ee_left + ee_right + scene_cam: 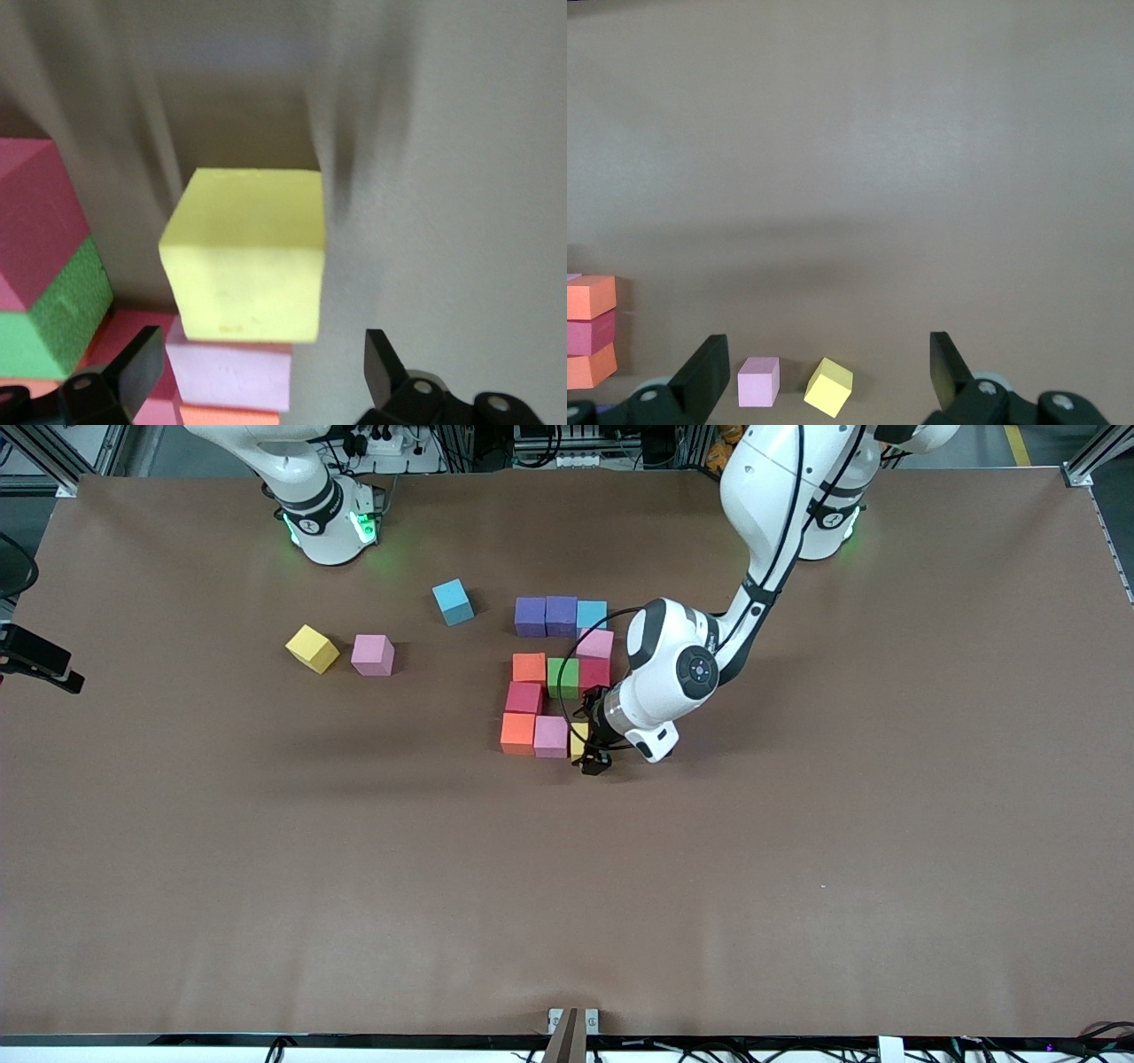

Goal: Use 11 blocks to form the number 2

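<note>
Seemingly light and stiff, the yellow block (244, 257) was best gripped on flat sides; left gripper (594, 764) and waiting right gripper (824, 372) were spread.

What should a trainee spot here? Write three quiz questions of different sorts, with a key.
1. True or false: the left gripper stands open at the yellow block in the number 2.
2. How many loose blocks lie toward the right arm's end? A two, B three, C five.
3. Fill in: between the orange block and the red block of the middle row sits a ____ block.
Key: 1 true; 2 B; 3 green block.
</note>
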Robot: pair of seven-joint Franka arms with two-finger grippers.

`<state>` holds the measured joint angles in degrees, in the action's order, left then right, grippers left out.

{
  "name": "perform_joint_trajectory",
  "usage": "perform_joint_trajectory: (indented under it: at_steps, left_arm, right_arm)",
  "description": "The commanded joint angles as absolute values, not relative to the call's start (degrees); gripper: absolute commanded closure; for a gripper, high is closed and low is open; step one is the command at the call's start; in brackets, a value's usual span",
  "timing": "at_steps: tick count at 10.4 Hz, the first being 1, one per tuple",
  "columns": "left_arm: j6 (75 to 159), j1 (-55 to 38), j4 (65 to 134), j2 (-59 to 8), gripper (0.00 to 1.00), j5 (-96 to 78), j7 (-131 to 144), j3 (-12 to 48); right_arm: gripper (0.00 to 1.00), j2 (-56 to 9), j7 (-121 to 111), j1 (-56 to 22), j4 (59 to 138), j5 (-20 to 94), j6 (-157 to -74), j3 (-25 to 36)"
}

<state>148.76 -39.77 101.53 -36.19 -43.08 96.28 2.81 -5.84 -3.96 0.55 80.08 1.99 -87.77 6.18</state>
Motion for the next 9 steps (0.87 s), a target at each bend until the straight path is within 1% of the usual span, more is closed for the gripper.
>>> perform_joint_trajectory:
  at_steps: [1,4,6,7,9]
  left_arm:
    - [148.1,-39.2,105.5,-29.0,0.00,-43.4,94.7,2.7]
    - [141.3,-36.7,105.4,-22.9,0.00,-28.7,94.7,2.5]
    - [134.1,-32.4,104.2,-19.3,0.00,-15.8,94.3,2.9]
    - [128.6,-32.1,104.1,-17.1,0.00,-12.0,90.7,2.6]
    - [121.6,-28.7,102.8,-12.7,0.00,-10.6,79.4,2.6]
  right_arm:
    - [0.00,-6.1,-3.3,1.1,79.4,2.0,-87.5,5.5]
    - [0.00,-6.0,-3.4,1.2,79.4,1.9,-87.4,5.5]
    - [0.00,-6.0,-3.3,1.2,79.4,1.9,-87.4,5.5]
    - [0.00,-6.0,-3.3,1.1,79.4,1.9,-87.4,5.5]
    - [0.00,-5.8,-3.3,1.2,79.4,1.9,-87.3,5.5]
